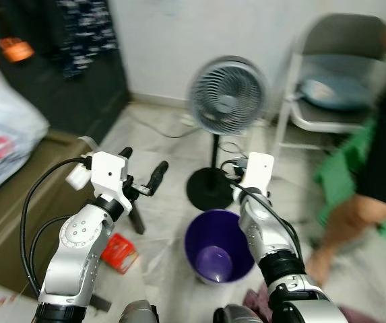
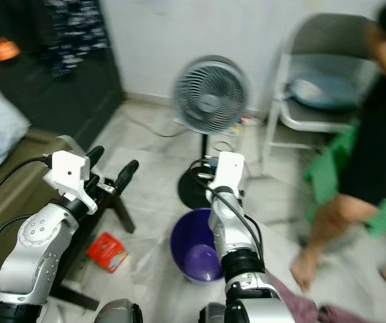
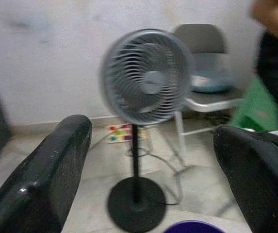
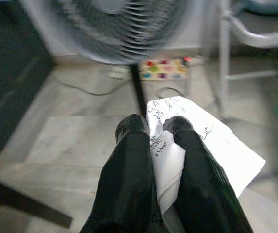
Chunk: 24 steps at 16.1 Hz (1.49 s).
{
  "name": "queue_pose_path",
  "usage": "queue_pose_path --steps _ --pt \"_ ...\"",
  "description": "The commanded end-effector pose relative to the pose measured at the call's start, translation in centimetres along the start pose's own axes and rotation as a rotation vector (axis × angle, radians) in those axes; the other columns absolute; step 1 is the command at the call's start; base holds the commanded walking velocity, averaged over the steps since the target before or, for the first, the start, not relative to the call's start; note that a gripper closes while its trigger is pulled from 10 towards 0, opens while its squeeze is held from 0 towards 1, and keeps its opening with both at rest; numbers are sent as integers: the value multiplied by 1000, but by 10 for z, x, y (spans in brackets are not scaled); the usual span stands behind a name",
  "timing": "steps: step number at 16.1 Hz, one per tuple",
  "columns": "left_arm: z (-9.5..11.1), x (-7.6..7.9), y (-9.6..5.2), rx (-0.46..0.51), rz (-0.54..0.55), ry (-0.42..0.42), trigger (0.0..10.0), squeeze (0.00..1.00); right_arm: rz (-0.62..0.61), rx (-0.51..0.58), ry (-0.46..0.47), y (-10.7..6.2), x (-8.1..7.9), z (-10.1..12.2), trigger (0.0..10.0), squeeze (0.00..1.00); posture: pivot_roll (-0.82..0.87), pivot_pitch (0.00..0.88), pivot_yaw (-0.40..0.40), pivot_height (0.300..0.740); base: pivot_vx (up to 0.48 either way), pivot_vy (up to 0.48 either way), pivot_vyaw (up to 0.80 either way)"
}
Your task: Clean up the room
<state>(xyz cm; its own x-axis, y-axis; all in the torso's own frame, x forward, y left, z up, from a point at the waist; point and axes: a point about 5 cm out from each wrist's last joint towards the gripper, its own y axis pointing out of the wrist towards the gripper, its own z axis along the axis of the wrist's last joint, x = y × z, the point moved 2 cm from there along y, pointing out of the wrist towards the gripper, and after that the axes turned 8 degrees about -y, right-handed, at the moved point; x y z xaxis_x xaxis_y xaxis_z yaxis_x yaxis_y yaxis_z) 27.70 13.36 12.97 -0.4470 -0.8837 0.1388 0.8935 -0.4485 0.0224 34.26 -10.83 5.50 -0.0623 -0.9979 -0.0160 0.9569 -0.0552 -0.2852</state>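
A purple bin (image 1: 218, 245) stands on the pale floor in front of me. My right arm (image 1: 256, 202) is raised just above its far rim. In the right wrist view my right gripper (image 4: 155, 126) is shut on a white sheet of paper (image 4: 211, 145) with black print, which sticks out past the fingertips. My left gripper (image 1: 142, 165) is held up to the left of the bin, open, its black fingers (image 3: 46, 179) wide apart with nothing between them. A red packet (image 1: 118, 252) lies on the floor left of the bin.
A standing fan (image 1: 228, 97) with a black round base is just behind the bin, with cables and a power strip (image 3: 122, 133) near the wall. A grey folding chair (image 1: 334, 74) is at the back right. A person (image 1: 381, 148) beside a green plastic stool stands at the right. Dark furniture fills the left.
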Motion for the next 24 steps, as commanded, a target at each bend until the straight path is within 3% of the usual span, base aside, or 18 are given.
queue_pose_path --steps 1,3,9,17,22,23,24 --pt "1 3 -3 -10 -20 12 10000 0 -2 -18 9 0 -3 -1 10000 0 71 76 66 740 0 0 -800" --pt "1 7 -7 -23 -43 38 10000 0 -17 -32 18 1 -1 -3 10000 0 79 93 72 740 0 0 -791" --pt "-1 7 -28 -75 -19 87 10000 0 -24 -54 27 5 -4 -7 10000 0 118 137 102 740 0 0 0" --pt "10 6 -74 -157 -8 145 10000 0 -80 -111 -22 12 0 -17 10000 0 249 205 147 740 0 0 0" --pt "14 -1 -84 -190 20 154 10000 0 -113 -111 -36 16 8 -13 10000 0 269 219 160 740 0 0 0" --pt "13 0 -84 -197 19 152 10000 0 -128 -113 -32 16 11 -14 10000 961 269 219 160 740 0 0 0" --pt "13 0 -84 -198 18 151 10000 0 -132 -113 -33 16 11 -14 10000 961 269 219 160 740 0 0 0"
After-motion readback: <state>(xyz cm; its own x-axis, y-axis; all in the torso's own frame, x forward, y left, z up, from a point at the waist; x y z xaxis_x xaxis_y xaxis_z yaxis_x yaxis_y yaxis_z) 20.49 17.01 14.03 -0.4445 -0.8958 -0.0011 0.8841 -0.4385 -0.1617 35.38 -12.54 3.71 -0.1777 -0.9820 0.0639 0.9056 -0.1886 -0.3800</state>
